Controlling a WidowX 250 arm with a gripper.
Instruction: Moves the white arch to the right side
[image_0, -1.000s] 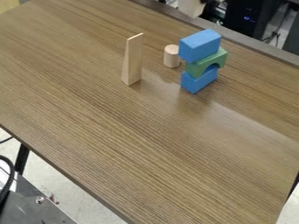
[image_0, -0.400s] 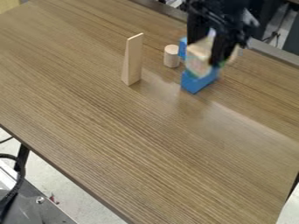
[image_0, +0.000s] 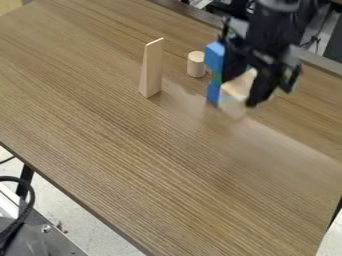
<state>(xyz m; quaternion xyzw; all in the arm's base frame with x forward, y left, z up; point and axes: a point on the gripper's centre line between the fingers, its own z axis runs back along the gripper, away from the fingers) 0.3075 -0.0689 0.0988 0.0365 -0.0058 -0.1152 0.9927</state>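
The black gripper (image_0: 242, 91) hangs in front of the block stack at the upper right, its fingers on either side of a pale, whitish wooden block (image_0: 236, 92), held just in front of the stack. This looks like the white arch, though its curve is blurred and partly covered. Behind the gripper stands the stack, with a blue block (image_0: 214, 56) on top, a sliver of green block (image_0: 216, 77) in the middle and a blue block (image_0: 212, 93) at the bottom.
A tall, pale wooden wedge (image_0: 151, 69) stands upright left of the stack. Between them, a little farther back, is a small wooden cylinder (image_0: 196, 64). The brown table (image_0: 153, 150) extends toward the front and right.
The arm has entered from the top edge with the pale block in its gripper. Since the last earlier frame, gripper and block have moved down and slightly right in the view.
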